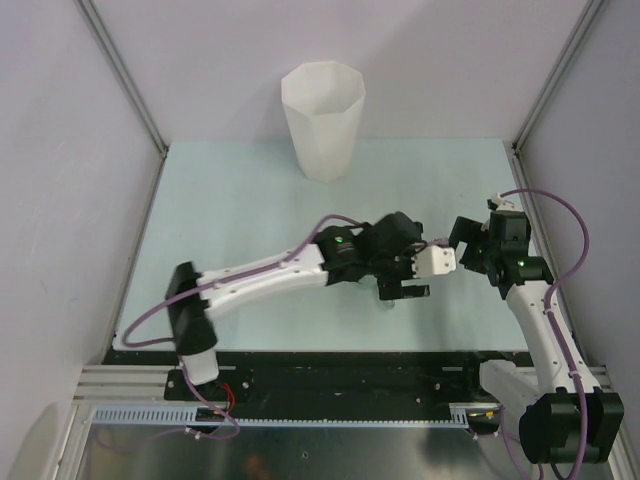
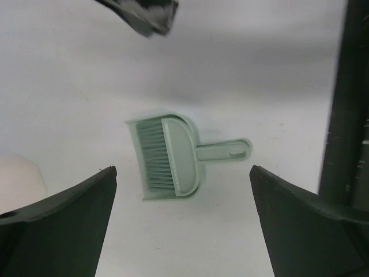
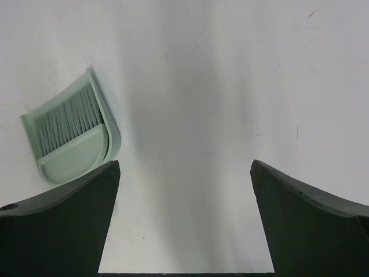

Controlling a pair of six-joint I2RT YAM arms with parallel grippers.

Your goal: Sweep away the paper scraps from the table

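Dustpan (image 2: 167, 156) flat on table (image 2: 271, 81); left pincer (image 2: 181, 171), right pincer (image 3: 184, 164) both spread.

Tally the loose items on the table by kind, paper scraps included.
White bin: 1
Green dustpan-and-brush set: 1
Paper scraps: 0 clearly seen
Pale shape at the left wrist view's edge, the white bin again
Total: 2

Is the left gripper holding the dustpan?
No, the dustpan lies flat on the table, clear of the left gripper's open fingers.
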